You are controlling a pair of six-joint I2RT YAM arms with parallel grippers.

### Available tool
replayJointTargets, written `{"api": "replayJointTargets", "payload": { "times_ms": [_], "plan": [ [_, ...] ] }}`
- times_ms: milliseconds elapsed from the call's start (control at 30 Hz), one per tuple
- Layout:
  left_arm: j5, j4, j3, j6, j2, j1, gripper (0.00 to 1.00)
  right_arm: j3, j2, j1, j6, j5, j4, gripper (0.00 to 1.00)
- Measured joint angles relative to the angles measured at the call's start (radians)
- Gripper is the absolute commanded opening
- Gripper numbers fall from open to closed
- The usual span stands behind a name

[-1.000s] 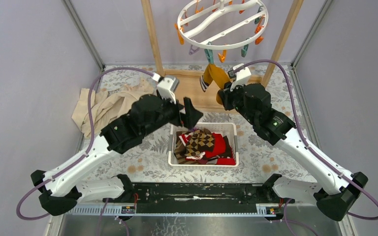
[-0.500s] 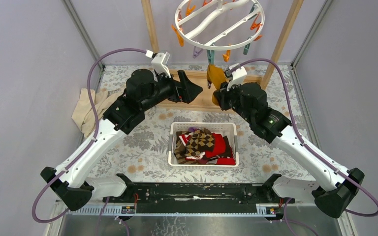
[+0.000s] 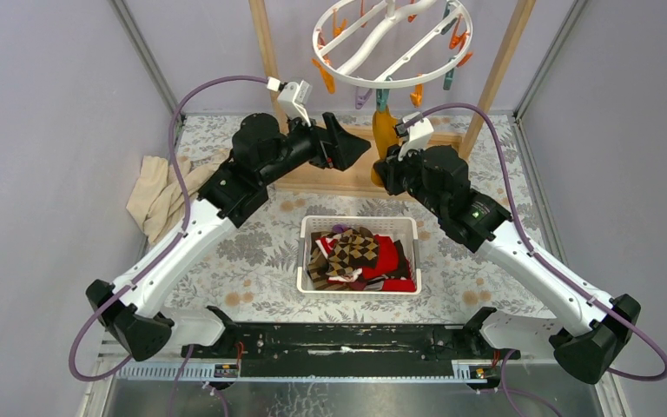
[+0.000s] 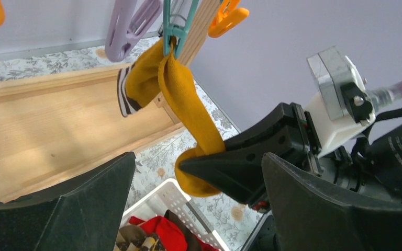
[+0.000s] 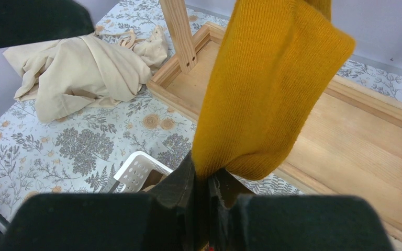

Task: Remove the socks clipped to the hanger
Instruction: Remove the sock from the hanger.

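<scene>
Last clipped mustard sock (image 4: 188, 99) hanging from the hanger (image 3: 316, 36), pinched low by the right end effector (image 5: 207, 180).

Floral desk (image 3: 252, 261) partly covered by both arms. Wooden rack (image 3: 265, 52) and hanger cut off at the top edge overhead, hook out of view. Beige cloth (image 3: 161, 195) heaped at far left. White basket (image 3: 399, 224) mid-desk with a heap of socks (image 3: 360, 256), red and brown argyle among them, too tangled to count. Mustard sock pegged in a teal clip (image 4: 174, 23) over the rack's base board, striped cuff to one side, lower end folded and lost between the right fingers. Clamped tight on that fold, tips hidden overhead behind their own wrist. Wide apart and empty: left end effector (image 3: 345, 143), near the sock, touching nothing visible.
</scene>
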Motion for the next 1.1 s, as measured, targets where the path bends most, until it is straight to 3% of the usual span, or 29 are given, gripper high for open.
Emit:
{"api": "replayJointTargets", "payload": {
  "times_ms": [433, 767, 867, 1033, 1100],
  "plan": [
    [0.029, 0.112, 0.102, 0.008, 0.146, 0.01, 0.92, 0.0, 0.0, 0.0, 0.004, -0.006, 0.0, 0.0],
    [0.027, 0.143, 0.158, 0.034, 0.241, 0.021, 0.79, 0.0, 0.0, 0.0, 0.004, -0.006, 0.0, 0.0],
    [0.027, 0.143, 0.178, 0.042, 0.264, 0.022, 0.71, 0.0, 0.0, 0.0, 0.004, -0.006, 0.0, 0.0],
    [0.027, 0.144, 0.218, 0.055, 0.293, 0.026, 0.46, 0.0, -0.002, 0.0, 0.004, -0.006, 0.0, 0.0],
    [0.028, 0.141, 0.23, 0.063, 0.298, 0.03, 0.42, 0.0, -0.003, 0.0, 0.004, -0.006, 0.0, 0.0]
  ]
}}
